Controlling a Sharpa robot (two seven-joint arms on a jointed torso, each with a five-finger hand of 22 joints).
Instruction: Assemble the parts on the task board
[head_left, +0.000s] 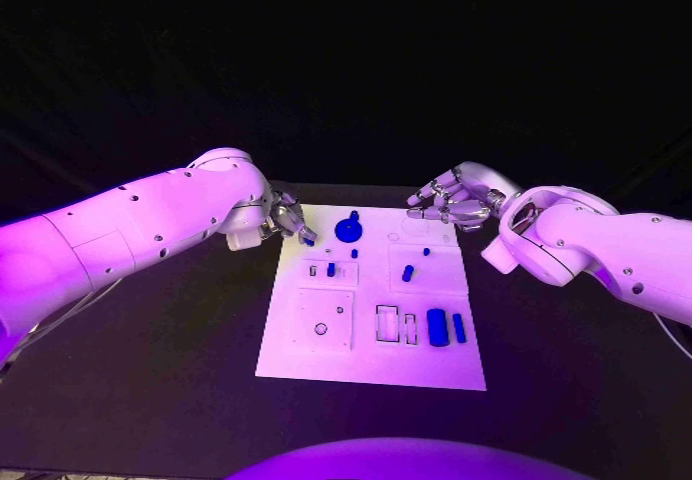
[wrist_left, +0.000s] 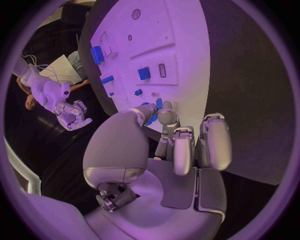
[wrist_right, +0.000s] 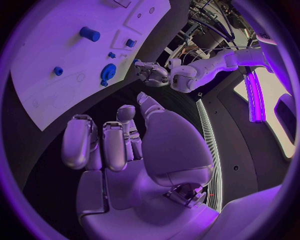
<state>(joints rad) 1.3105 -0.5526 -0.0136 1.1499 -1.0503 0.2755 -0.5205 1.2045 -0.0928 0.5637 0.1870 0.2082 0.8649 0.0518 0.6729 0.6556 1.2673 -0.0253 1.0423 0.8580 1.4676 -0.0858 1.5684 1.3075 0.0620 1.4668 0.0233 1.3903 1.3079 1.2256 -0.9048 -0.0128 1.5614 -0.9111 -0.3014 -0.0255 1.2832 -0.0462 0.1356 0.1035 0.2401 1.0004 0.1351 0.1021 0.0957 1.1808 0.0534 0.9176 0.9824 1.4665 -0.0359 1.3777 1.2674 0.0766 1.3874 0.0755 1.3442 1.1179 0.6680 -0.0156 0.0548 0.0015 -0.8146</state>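
Left hand (head_left: 277, 222) sits at the far left corner of the task board (head_left: 310, 360), and in the left wrist view (wrist_left: 169, 150) its thumb and a finger close on a small blue part (wrist_left: 152, 114) right at the board's edge, the other fingers curled beside it; the head view shows a speck of blue at its fingertips too, just inside the board's left margin. Right hand (head_left: 454, 203) hovers over the black table (head_left: 144, 400) just beyond the board's far right corner, its fingers loosely bent and apart with nothing between them; the right wrist view (wrist_right: 125, 145) shows the same, the palm bare and the fingers clear of the board. On the white plate, a blue gear-like part (head_left: 348, 230) with a knob lies near the far edge, close to the left hand but apart from it. Nearer the middle, one small blue peg stands in a raised rectangular block on the left side, and another small blue piece (head_left: 408, 272) stands on the square to the right. Toward the near right, a larger blue cylinder (head_left: 437, 327) lies beside a slimmer blue bar (head_left: 459, 325), next to two pale rectangular slots (head_left: 388, 323). A square plate with a small round hole (head_left: 320, 328) lies on the near left side of the board
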